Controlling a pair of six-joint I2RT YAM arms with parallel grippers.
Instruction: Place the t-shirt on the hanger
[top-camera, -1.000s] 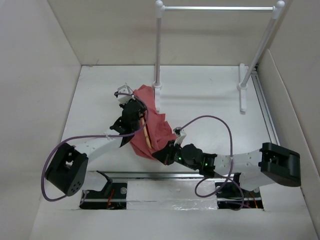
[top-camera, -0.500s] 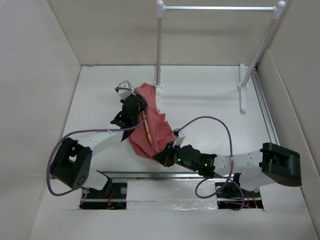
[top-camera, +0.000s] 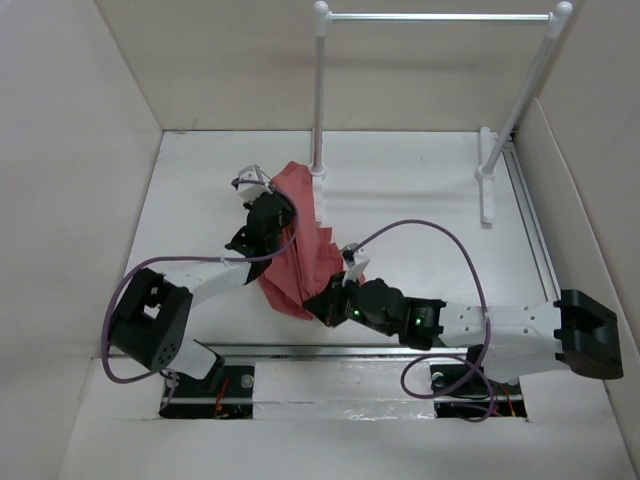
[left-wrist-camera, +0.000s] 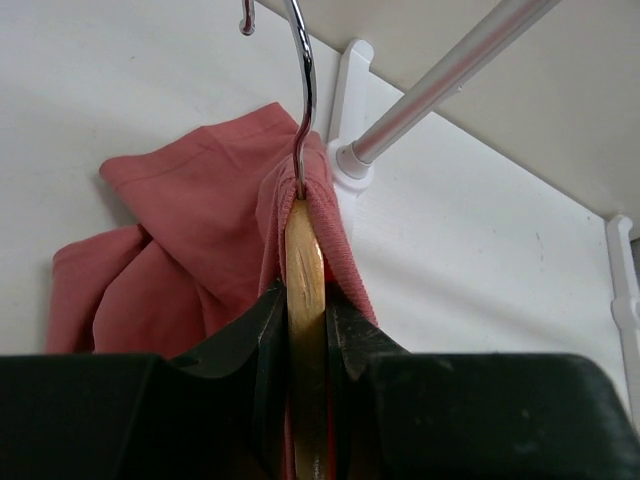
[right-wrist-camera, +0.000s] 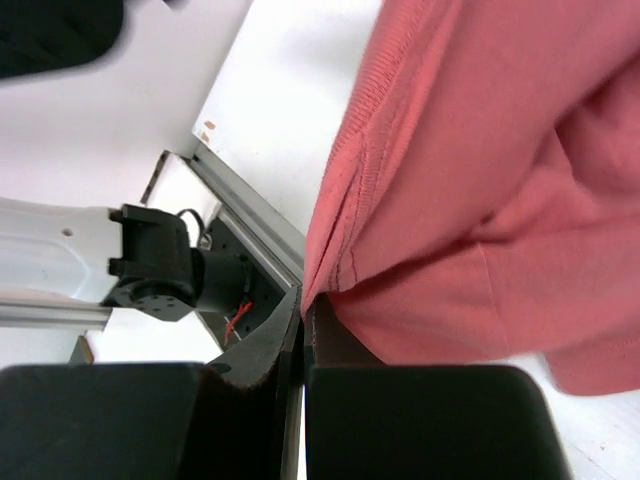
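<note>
The red-pink t-shirt (top-camera: 303, 245) lies bunched on the table by the rack's left post. My left gripper (top-camera: 268, 215) is shut on the tan wooden hanger (left-wrist-camera: 304, 265), with shirt fabric (left-wrist-camera: 190, 230) draped around the wood at its neck. The metal hook (left-wrist-camera: 305, 90) sticks up out of the collar. In the top view the wood is hidden by the fabric. My right gripper (top-camera: 320, 300) is at the shirt's near edge. In the right wrist view it (right-wrist-camera: 303, 312) is shut, pinching the hem of the shirt (right-wrist-camera: 480, 180).
The white rack stands at the back with its left post (top-camera: 318, 100), top bar (top-camera: 435, 16) and right post (top-camera: 525, 90). The left post's base (left-wrist-camera: 350, 110) is right beside the shirt. Cardboard walls enclose the table. A metal rail (right-wrist-camera: 250, 215) runs along the near edge.
The left gripper has moved a little away and to the right with the hanger. The fabric now covers the tan wood in the top view. The right arm has risen a little, still holding the hem.
</note>
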